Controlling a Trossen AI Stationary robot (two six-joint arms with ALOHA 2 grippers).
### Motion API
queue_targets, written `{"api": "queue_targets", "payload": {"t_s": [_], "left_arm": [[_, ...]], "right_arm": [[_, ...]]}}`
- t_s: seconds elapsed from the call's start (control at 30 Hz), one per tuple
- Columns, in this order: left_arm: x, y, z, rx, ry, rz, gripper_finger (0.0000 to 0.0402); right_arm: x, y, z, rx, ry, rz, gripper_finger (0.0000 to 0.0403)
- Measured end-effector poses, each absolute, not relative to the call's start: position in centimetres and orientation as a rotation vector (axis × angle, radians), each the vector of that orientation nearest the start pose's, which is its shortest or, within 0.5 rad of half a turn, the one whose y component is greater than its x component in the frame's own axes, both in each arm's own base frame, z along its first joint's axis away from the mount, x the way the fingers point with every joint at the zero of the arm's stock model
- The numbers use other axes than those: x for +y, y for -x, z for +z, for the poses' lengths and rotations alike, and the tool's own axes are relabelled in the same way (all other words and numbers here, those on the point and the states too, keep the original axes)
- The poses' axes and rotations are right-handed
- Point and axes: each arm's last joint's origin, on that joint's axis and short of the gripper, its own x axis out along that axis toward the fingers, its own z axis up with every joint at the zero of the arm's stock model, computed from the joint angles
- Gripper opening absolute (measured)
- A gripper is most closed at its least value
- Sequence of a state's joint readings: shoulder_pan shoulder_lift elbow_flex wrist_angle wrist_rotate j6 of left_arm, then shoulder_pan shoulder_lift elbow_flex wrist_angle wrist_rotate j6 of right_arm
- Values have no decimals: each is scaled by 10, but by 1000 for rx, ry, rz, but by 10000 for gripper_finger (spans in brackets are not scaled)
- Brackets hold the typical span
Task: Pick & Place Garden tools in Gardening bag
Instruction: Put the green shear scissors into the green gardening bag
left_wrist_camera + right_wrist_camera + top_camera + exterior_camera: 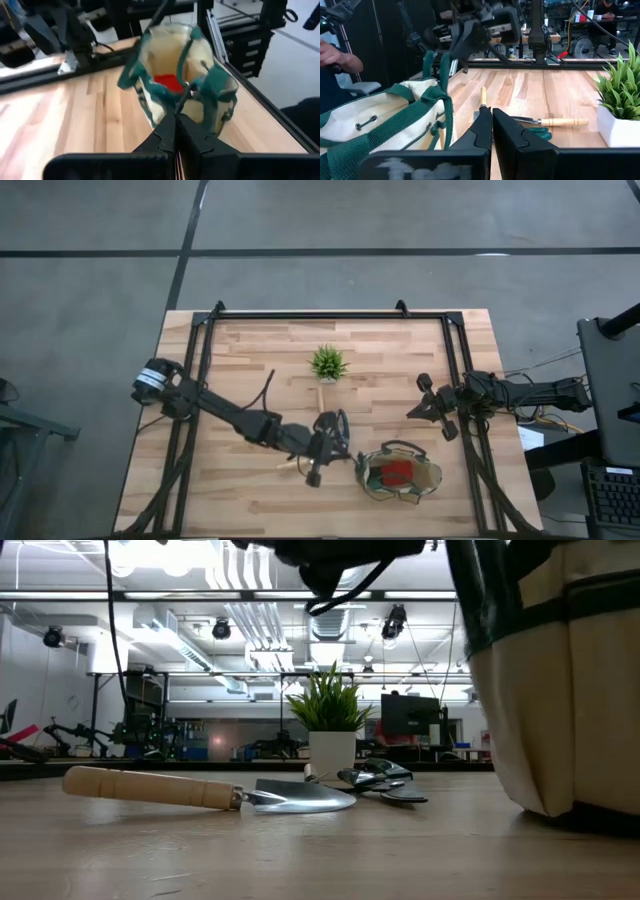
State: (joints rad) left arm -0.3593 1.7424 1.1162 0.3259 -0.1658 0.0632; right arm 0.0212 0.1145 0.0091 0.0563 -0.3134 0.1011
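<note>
Gardening bag [400,476] is sitting just past the left jaws [318,470], which are looking pinched shut, empty; right jaws [433,408] shut too.

Gardening bag [560,690] cut off by low view's edge; red item [397,471] inside too small to identify.

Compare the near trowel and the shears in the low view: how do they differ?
The trowel has a pale wooden handle and silver blade; the shears are dark. The trowel lies nearer the camera; the shears sit by the plant pot. Both lie flat on the table, outside the bag.
</note>
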Motion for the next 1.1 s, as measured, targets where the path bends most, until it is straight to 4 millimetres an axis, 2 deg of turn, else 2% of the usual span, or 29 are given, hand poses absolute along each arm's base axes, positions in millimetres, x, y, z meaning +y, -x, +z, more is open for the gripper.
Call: {"api": "queue_targets", "payload": {"t_s": [0.4, 0.5, 0.7, 0.83, 0.97, 1.1], "left_arm": [[-130, -368, 237, 303, -103, -196, 17], [-131, -367, 236, 315, -104, -204, 49], [-130, -366, 236, 334, -66, -197, 141], [-129, -362, 242, 332, -61, -201, 173], [-131, -352, 252, 331, -62, -224, 178], [-130, -333, 260, 302, -65, -225, 158]], "right_arm": [[11, -103, 163, 66, -107, 332, 8], [11, -103, 163, 66, -107, 332, 8], [11, -103, 163, 66, -107, 332, 8], [11, -103, 163, 65, -107, 332, 8], [11, -103, 163, 66, -107, 331, 8], [11, -103, 163, 64, -107, 331, 8]]}}
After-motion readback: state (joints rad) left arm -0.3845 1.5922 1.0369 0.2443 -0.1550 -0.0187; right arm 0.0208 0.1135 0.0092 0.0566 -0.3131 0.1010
